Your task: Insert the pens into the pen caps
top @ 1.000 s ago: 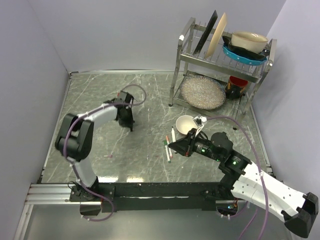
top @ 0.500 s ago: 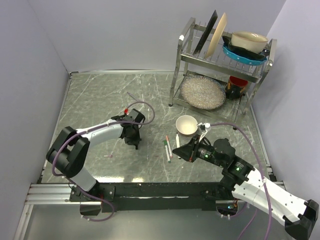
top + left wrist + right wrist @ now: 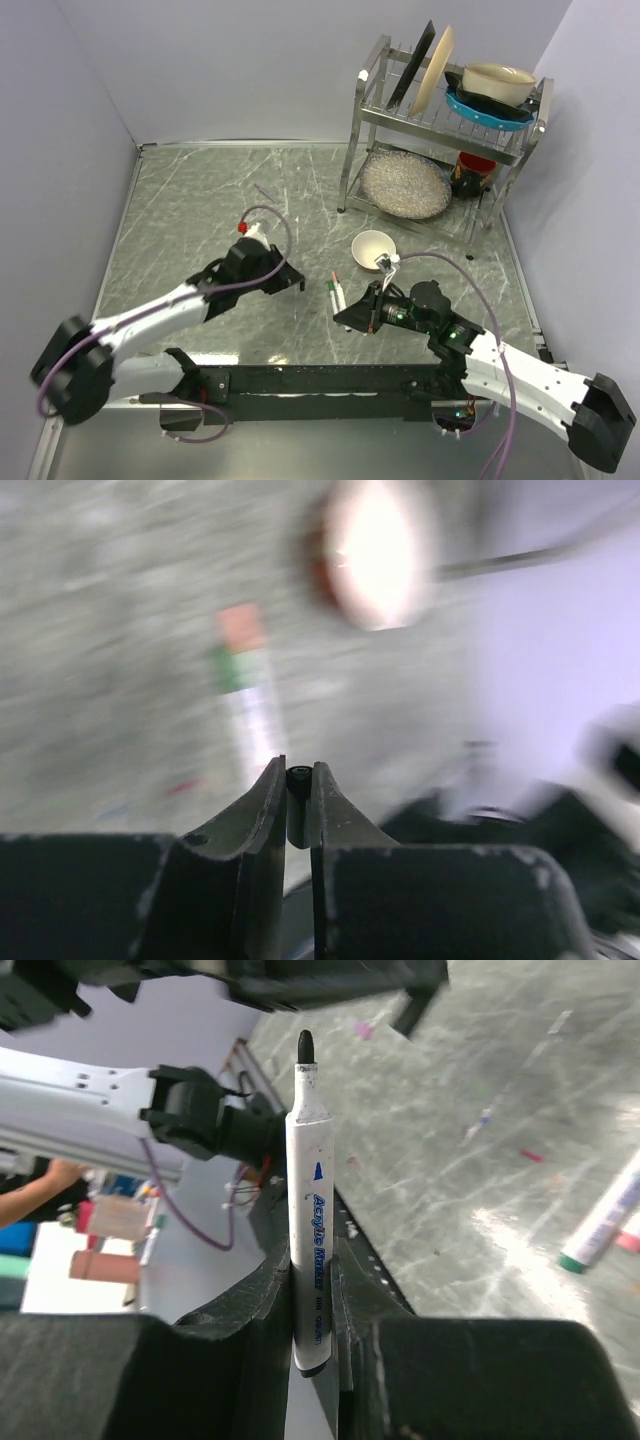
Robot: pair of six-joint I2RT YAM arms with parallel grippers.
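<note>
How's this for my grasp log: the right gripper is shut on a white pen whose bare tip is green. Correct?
No, the tip is black. The right gripper is shut on a white pen whose bare tip is black, as the right wrist view shows.

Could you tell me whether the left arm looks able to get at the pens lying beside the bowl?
Likely yes: the left gripper is close to the pens with nothing between, though it is shut on a small black cap.
</note>
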